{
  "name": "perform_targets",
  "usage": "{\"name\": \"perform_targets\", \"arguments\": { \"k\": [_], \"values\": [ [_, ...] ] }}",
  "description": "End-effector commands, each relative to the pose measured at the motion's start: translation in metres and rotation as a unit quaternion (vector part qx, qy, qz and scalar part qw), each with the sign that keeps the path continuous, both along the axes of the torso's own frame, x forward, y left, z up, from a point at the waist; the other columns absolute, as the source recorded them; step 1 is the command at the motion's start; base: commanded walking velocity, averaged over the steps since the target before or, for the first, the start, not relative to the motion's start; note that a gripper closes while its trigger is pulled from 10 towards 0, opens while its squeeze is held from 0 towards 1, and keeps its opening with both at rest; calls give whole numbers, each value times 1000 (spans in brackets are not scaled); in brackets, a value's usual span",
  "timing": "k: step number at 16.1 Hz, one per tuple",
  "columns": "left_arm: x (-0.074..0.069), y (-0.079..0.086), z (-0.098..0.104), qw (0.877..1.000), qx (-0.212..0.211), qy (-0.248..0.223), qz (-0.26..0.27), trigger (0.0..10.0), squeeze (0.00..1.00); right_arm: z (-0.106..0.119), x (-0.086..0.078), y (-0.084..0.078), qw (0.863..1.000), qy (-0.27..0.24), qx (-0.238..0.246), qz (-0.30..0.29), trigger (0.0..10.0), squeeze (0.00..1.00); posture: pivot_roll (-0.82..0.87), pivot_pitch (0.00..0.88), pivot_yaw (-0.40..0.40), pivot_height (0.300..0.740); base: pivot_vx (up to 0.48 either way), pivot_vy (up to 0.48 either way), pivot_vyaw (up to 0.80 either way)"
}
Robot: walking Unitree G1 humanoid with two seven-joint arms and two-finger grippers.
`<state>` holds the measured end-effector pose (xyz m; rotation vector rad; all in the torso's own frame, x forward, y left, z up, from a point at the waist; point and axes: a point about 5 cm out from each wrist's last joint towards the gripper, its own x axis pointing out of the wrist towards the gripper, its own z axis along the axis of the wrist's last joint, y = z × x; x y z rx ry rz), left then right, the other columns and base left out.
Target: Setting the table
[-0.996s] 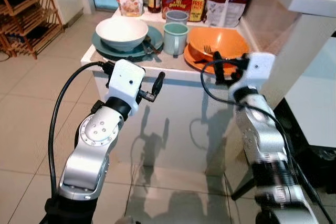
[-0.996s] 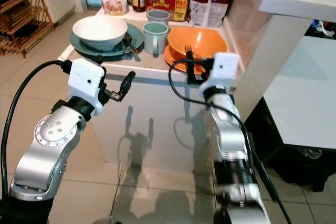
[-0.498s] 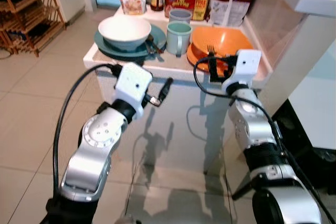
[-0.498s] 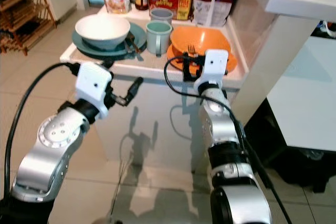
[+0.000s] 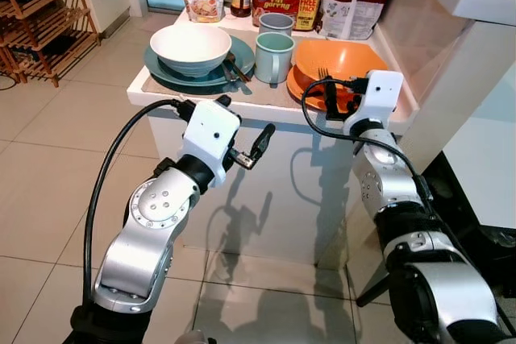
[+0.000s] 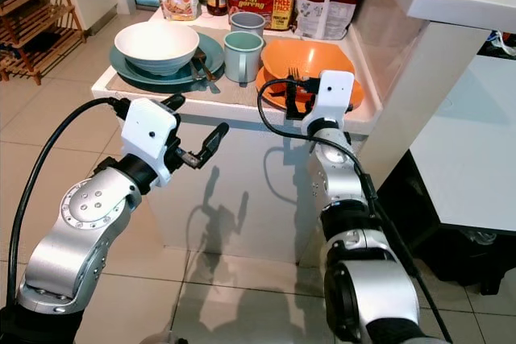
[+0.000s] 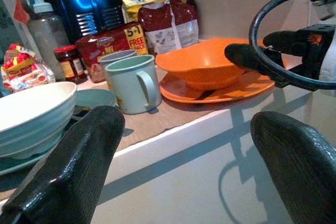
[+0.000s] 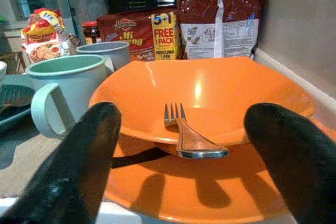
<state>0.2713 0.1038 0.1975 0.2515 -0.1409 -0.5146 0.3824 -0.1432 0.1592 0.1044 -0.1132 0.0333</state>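
From the head, the right gripper (image 6: 292, 96) hovers at the counter's (image 5: 266, 101) edge, just before the orange bowl (image 5: 339, 62) on its orange plate (image 5: 300, 86); the left gripper (image 5: 256, 144) hovers in front of the edge, fingers apart. The left wrist view shows a green mug (image 7: 134, 83) beside the bowl. In the right wrist view, the fingers spread wide around a fork (image 8: 189, 136) leaning on the bowl's rim.
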Motion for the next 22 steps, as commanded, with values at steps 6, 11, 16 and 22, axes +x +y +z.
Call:
{"name": "perform_targets", "arguments": {
  "k": [6,11,16,22],
  "values": [
    [-3,-3,0,1000,4,3,-15,10000,0,6,5,-3,1000,-10,12,2,0,0,87,0,-53,740,0,0,0],
    [-8,-8,-1,999,-1,11,-40,10000,0,7,6,-4,1000,-16,12,1,0,0,86,0,-49,740,0,0,0],
    [-11,-11,-1,998,-3,14,-65,10000,0,9,7,-5,1000,-21,12,0,0,0,84,0,-45,740,0,0,0],
    [-9,-11,-4,998,3,11,-64,10000,0,8,7,-9,1000,-21,14,-8,0,0,84,0,-48,740,0,0,0]
  ]
}}
